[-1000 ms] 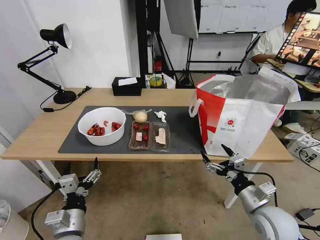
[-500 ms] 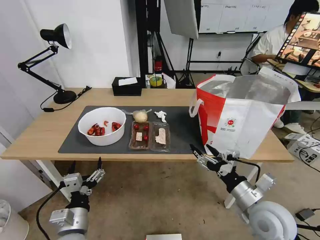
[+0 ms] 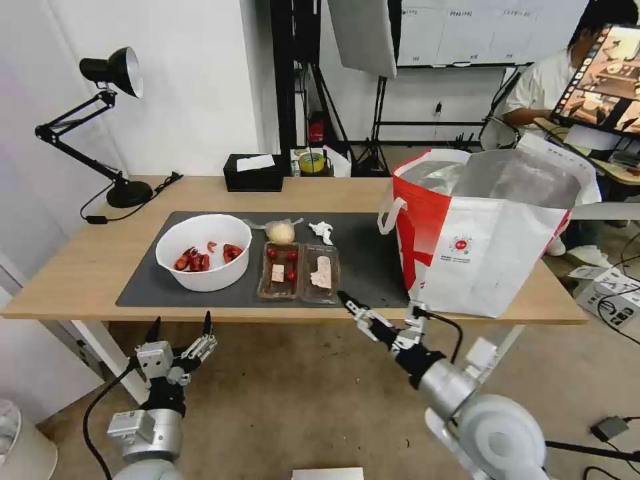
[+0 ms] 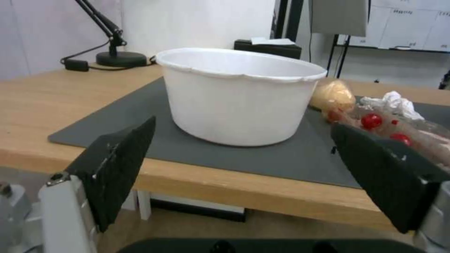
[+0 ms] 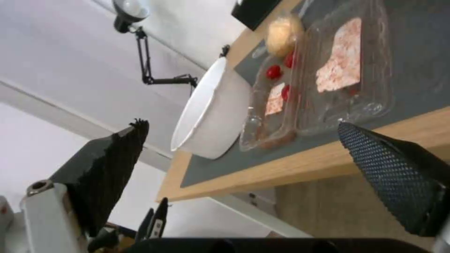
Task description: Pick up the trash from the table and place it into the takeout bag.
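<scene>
While both pincers gape empty, right pincer at frame centre, left pincer lower left, we judge clear plastic clamshell tray flimsy: grip rim.

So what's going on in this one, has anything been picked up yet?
Nothing yet. The white bowl, clamshell tray, bagged lump and tissue all sit on the grey mat. The right claw, open, is at the table's front edge by the tray; the left claw hangs open below the bowl. The takeout bag stands open.

Bright, even room light with soft shadows. The bag lining glints with mild glare. Wrist views look soft, and the head view bends at its edges.
</scene>
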Robot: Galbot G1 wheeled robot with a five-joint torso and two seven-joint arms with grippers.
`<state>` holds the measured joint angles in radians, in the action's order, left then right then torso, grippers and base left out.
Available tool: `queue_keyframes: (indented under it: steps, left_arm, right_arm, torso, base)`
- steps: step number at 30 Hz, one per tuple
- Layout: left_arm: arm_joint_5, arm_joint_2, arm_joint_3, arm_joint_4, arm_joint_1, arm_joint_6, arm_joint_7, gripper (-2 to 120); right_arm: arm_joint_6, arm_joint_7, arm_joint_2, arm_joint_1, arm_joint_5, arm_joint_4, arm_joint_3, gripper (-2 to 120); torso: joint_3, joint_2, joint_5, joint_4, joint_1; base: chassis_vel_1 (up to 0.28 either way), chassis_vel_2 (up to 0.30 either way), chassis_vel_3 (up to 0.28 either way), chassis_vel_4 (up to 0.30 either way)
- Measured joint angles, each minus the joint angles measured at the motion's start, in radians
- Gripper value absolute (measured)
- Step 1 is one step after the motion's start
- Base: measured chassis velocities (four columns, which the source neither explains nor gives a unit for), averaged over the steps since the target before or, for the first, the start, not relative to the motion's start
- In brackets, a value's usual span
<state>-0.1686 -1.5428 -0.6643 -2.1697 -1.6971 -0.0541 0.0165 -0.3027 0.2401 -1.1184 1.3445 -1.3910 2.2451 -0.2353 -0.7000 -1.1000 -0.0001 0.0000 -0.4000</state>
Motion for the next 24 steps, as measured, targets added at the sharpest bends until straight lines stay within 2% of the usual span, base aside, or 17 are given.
queue_keyframes:
  steps: [2,3,5,8,11,24]
  left_arm:
    - [0.001,-0.001,-0.005,0.0,0.0,0.001,0.0,100]
    - [0.001,-0.001,-0.005,0.0,0.0,0.001,0.0,100]
    - [0.001,-0.001,-0.014,0.001,0.0,0.001,0.0,100]
    - [0.001,-0.001,-0.017,0.002,-0.001,0.001,0.0,100]
    - [0.001,-0.002,-0.028,0.005,-0.003,0.001,0.001,100]
    - [0.008,-0.008,-0.036,0.013,-0.003,0.005,0.001,100]
  right_arm:
    - [-0.005,0.072,-0.008,-0.042,-0.055,-0.011,0.022,100]
    - [-0.005,0.072,-0.008,-0.042,-0.055,-0.011,0.022,100]
    - [-0.007,0.161,-0.017,-0.091,-0.115,-0.027,0.045,100]
    - [-0.007,0.198,-0.022,-0.113,-0.139,-0.035,0.055,100]
    - [-0.007,0.278,-0.046,-0.181,-0.192,-0.063,0.085,100]
    - [-0.002,0.459,-0.115,-0.318,-0.272,-0.142,0.162,100]
  torso:
    - [0.0,0.0,0.0,0.0,0.0]
    - [0.0,0.0,0.0,0.0,0.0]
    - [0.0,0.0,0.0,0.0,0.0]
    - [0.0,0.0,0.0,0.0,0.0]
    - [0.0,0.0,0.0,0.0,0.0]
    - [0.0,0.0,0.0,0.0,0.0]
  base:
    - [0.0,0.0,0.0,0.0]
    - [0.0,0.0,0.0,0.0]
    - [0.0,0.0,0.0,0.0]
    - [0.0,0.0,0.0,0.0]
    - [0.0,0.0,0.0,0.0]
    - [0.0,0.0,0.0,0.0]
